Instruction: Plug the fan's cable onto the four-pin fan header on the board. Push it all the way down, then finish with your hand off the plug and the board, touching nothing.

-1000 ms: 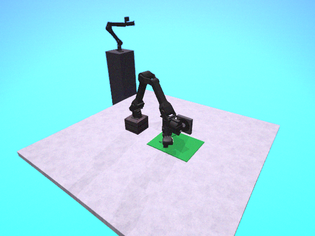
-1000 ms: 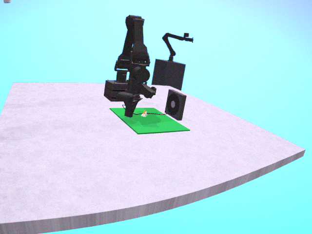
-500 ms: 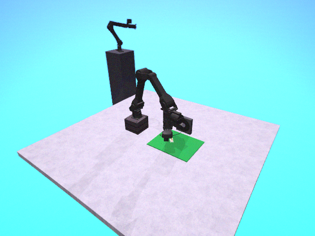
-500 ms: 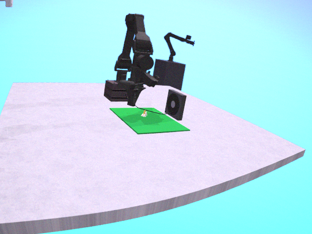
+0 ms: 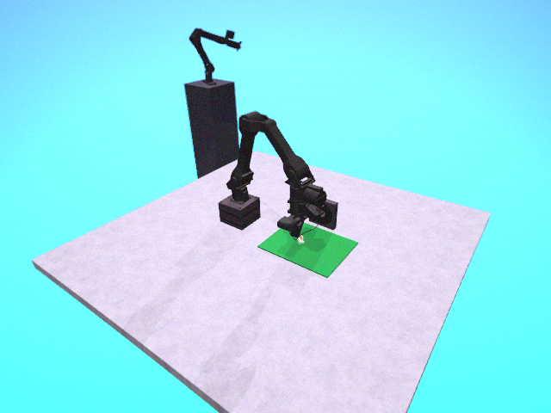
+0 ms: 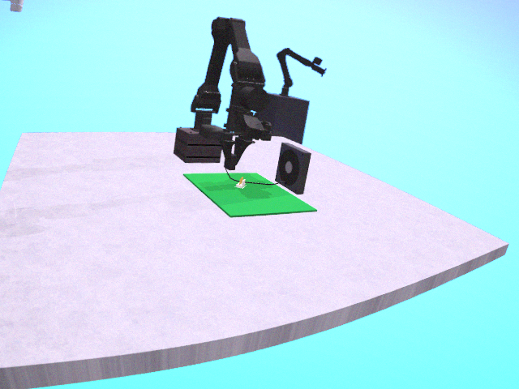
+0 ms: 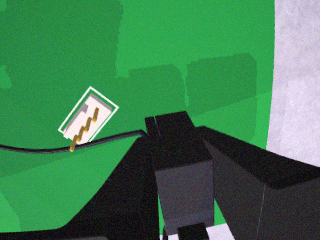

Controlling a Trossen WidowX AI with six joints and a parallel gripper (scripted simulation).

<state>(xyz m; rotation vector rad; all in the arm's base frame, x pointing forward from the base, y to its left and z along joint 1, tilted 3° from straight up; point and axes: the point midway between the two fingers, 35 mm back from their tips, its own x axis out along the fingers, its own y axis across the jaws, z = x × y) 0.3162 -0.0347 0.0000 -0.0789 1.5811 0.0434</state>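
Observation:
My gripper (image 5: 295,231) (image 6: 231,159) (image 7: 171,142) is shut on the black plug (image 7: 185,175) and holds it above the green board (image 5: 328,264) (image 6: 251,209) (image 7: 200,30). The white header (image 5: 300,240) (image 6: 241,183) (image 7: 90,117) with its row of gold pins stands on the board; in the wrist view it lies left of the plug and turned at an angle to it. The black cable (image 6: 262,183) (image 7: 40,150) runs from the plug past the header's pins to the fan (image 5: 331,215) (image 6: 295,167). The plug's lower face is hidden.
The fan stands upright by the board's edge. My arm's base sits on a dark block (image 5: 239,214) (image 6: 196,146). A second arm (image 5: 202,51) (image 6: 284,66) stands on a tall dark pedestal (image 5: 213,128) (image 6: 289,117) behind the table.

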